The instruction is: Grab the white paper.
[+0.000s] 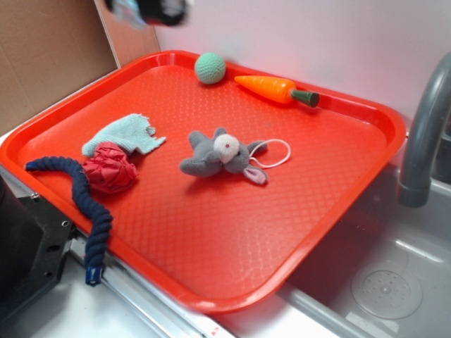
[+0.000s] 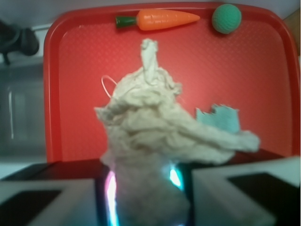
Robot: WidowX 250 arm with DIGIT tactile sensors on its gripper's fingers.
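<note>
gripper clamped on white paper above tray

the gripper (image 2: 146, 197) appears at the bottom edge of the wrist view, its two pale finger blocks (image 2: 51, 200) set left and right of a crumpled, wrinkly wad of thin white paper (image 2: 155, 136). the wad sits between the blocks and rises up out of them, so the gripper is closed on the paper. in the exterior view only a blurred dark part of the arm shows at the top edge, well above the tray; the jaws cannot be read there.

the paper is held off the surface, over the red textured plastic tray (image 1: 296, 232). it hides most of the tray centre in the wrist view.

items lying on the tray:
- a grey plush rabbit with a white face (image 1: 220, 156), near the centre, with a white cord loop (image 1: 276, 152) beside it.
- a crumpled red paper ball (image 1: 110, 169), near the left rim.
- a torn light blue cloth piece (image 1: 125, 135), touching the red ball.
- a dark blue braided rope (image 1: 79, 198), draped over the front-left rim.
- a green knitted ball (image 1: 210, 68), at the far rim.
- an orange plastic carrot with a green stem (image 1: 273, 89), just beside the green ball.

a grey curved faucet (image 1: 424, 134) stands to the right of the tray.
</note>
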